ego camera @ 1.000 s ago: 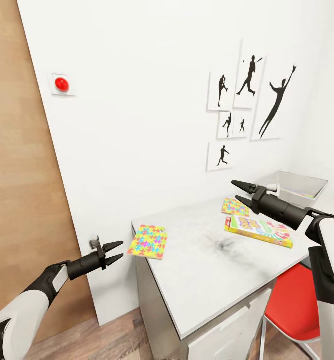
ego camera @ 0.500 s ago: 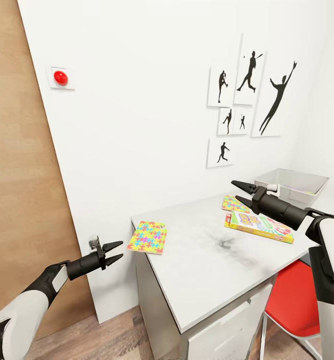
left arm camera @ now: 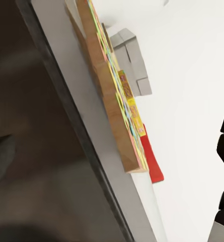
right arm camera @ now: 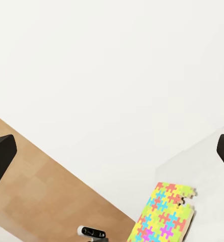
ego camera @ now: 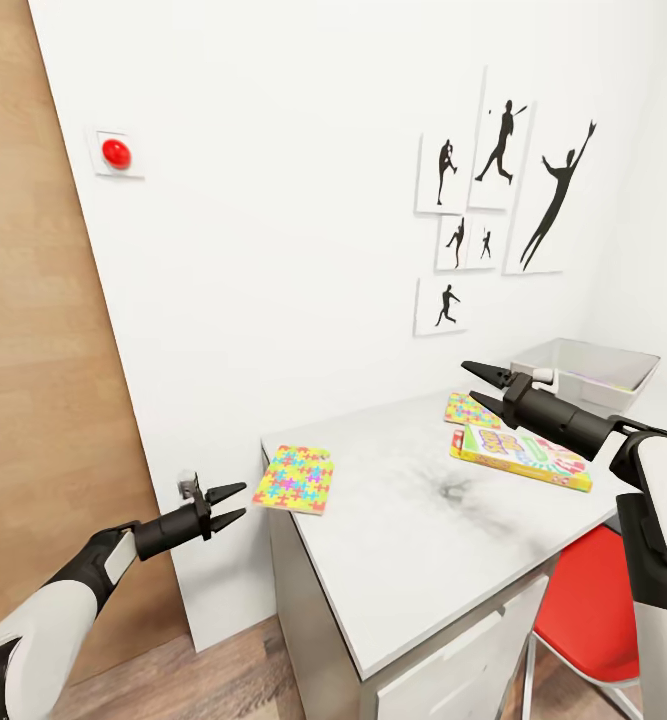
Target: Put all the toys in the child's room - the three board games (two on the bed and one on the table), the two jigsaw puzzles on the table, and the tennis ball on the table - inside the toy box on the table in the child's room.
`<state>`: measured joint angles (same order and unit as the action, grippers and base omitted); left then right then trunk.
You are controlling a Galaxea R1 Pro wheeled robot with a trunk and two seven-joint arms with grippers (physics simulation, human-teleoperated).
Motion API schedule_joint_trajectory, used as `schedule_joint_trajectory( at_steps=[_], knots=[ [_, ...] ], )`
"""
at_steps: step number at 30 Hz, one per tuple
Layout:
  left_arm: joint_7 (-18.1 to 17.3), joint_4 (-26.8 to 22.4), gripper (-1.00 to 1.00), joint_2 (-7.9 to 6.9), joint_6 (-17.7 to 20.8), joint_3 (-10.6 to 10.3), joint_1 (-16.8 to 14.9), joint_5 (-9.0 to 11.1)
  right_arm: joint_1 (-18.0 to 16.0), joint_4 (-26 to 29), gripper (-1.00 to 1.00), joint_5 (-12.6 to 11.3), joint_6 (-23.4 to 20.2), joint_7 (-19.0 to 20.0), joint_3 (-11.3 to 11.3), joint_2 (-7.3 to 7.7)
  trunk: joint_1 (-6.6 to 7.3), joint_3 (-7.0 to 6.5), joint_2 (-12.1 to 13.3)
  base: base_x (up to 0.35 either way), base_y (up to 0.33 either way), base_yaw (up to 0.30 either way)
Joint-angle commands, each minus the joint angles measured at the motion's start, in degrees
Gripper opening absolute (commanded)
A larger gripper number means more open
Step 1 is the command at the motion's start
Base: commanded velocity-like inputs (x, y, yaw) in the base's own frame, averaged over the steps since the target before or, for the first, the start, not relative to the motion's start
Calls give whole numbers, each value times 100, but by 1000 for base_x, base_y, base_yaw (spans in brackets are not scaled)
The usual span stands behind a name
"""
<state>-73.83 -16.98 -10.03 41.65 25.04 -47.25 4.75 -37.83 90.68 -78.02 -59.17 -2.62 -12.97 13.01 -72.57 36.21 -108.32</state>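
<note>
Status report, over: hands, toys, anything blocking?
Both hands open and empty: left hand level with near puzzle overhanging the table corner. Far puzzle, game box, bin beyond. Nothing blocking.

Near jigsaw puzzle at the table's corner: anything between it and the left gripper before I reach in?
Nothing visible. The left gripper is open, off the table edge, with open air between it and the near jigsaw puzzle, which overhangs the corner toward it. Onward to the toy box, the second puzzle and a board game lie flat.
</note>
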Motion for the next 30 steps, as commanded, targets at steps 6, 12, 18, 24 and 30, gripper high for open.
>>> schedule_joint_trajectory(
  at_steps=[6,12,18,24,30],
  knots=[
    [13,2,100,10,53,1,-4,18,-5,2,100,-29,-24,-28,-10,0,0,6,-3,8,0,0],
    [17,2,100,25,53,1,-4,18,-5,2,100,-24,-24,-28,-12,0,0,6,-3,1,0,-1],
    [17,2,100,27,53,1,-4,18,-5,2,100,-25,-26,-28,-15,0,0,-18,-3,0,0,-100],
    [17,2,100,27,53,1,-4,18,-5,2,100,-22,-24,-28,-13,0,0,-26,-3,0,0,-34],
    [17,2,100,27,53,1,-4,18,-5,2,100,-22,-26,-28,-13,0,0,-27,-3,0,0,-3]
  ],
)
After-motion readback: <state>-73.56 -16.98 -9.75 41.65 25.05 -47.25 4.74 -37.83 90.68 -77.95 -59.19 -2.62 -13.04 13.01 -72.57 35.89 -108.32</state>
